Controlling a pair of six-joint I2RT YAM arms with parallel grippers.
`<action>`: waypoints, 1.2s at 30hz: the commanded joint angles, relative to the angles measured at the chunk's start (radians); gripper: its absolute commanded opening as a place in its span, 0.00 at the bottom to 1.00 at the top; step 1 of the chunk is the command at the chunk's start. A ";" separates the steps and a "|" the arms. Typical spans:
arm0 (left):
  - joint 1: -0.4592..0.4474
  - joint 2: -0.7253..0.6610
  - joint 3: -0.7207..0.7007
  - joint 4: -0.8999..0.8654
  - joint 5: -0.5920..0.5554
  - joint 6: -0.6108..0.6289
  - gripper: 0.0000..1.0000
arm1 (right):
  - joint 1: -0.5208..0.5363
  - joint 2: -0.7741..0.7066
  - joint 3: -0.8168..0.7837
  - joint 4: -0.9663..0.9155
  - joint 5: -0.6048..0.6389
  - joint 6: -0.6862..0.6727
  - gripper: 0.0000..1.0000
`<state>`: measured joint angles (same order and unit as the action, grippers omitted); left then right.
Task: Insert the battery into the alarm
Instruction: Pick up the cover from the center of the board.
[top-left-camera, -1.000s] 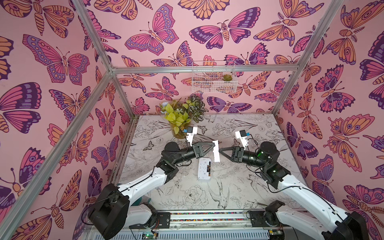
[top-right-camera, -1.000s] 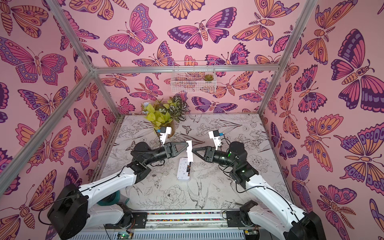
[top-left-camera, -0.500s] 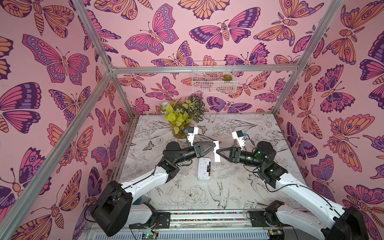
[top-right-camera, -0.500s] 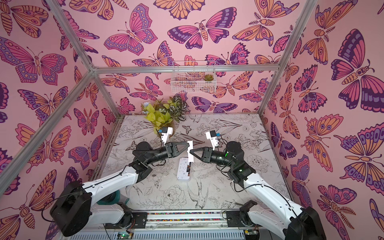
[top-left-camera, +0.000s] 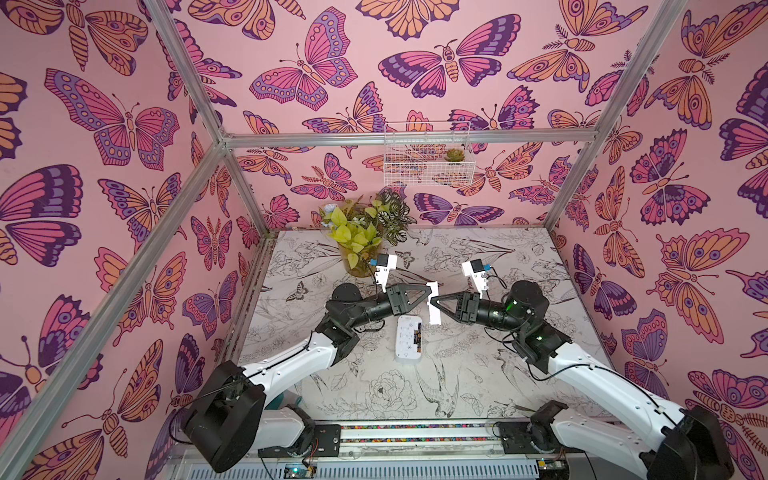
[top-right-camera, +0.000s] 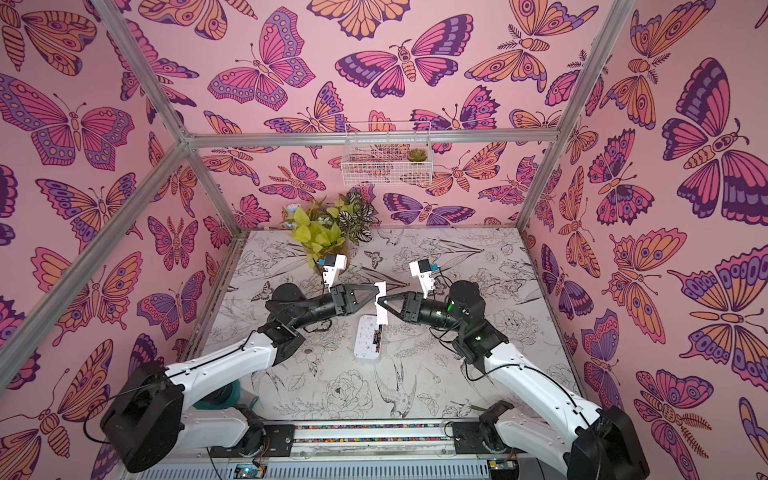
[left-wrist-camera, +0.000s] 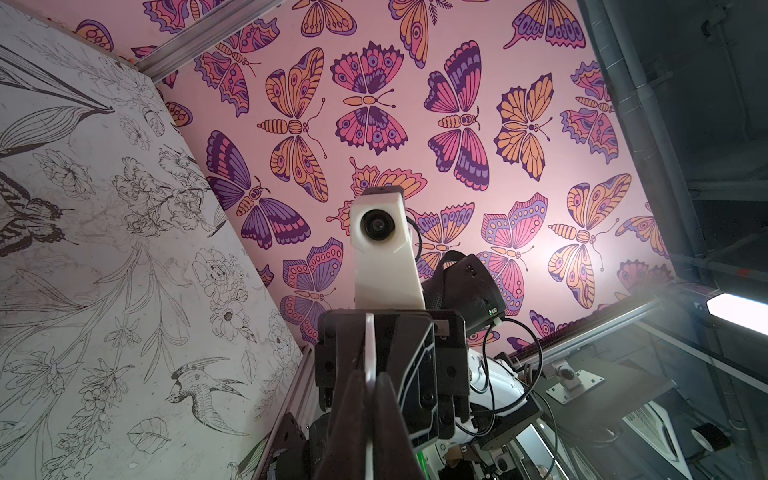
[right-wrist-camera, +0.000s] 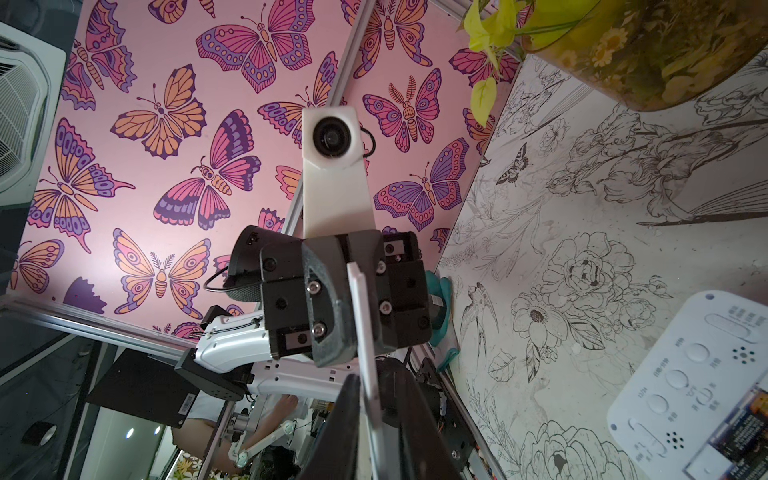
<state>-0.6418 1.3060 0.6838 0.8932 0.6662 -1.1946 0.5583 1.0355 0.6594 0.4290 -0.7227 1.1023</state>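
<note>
Left gripper (top-left-camera: 428, 291), black w/ triangular fingers, is clenched on a thin, flat white plastic plate (top-left-camera: 434, 314), which is held on edge in the air above the table's middle. In the left wrist view the plate (left-wrist-camera: 369, 345) is seen edge-on, pinched btwn the two dark fingers (left-wrist-camera: 345, 419). Opposite it, tip to tip w/ the left gripper, the right gripper (top-left-camera: 432, 300) is set w/ its jaws narrow on either side of the same plate (right-wrist-camera: 360, 316); whether the plate is actually squeezed there cannot be told. A palm-sized, rounded-rectangular white plastic alarm (top-left-camera: 408, 337) is laid flat, back up, on the white table printed w/ black line drawings of flowers and birds (top-left-camera: 478, 374), just on the robot-base side of the two tips and touched by neither. Small round buttons and markings are seen on its back (right-wrist-camera: 685, 386), and a dark strip w/ coloured print is exposed along the long edge on the right arm's side; its contents cannot be made out. A glass pot of yellow-green leafy plants (top-left-camera: 359, 241) is stood at the table's far edge, well apart from the alarm.
</note>
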 joint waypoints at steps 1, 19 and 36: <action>-0.003 -0.011 0.004 0.041 0.021 -0.003 0.00 | 0.003 -0.026 0.033 -0.004 0.011 -0.012 0.19; -0.003 -0.024 0.005 0.009 0.025 -0.010 0.00 | -0.001 -0.035 0.022 -0.062 0.018 -0.029 0.15; -0.004 -0.024 -0.001 0.006 0.029 -0.007 0.00 | -0.020 -0.039 0.008 -0.059 0.023 -0.012 0.15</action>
<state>-0.6418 1.3033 0.6838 0.8822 0.6666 -1.1988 0.5438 0.9901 0.6594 0.3496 -0.6930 1.0927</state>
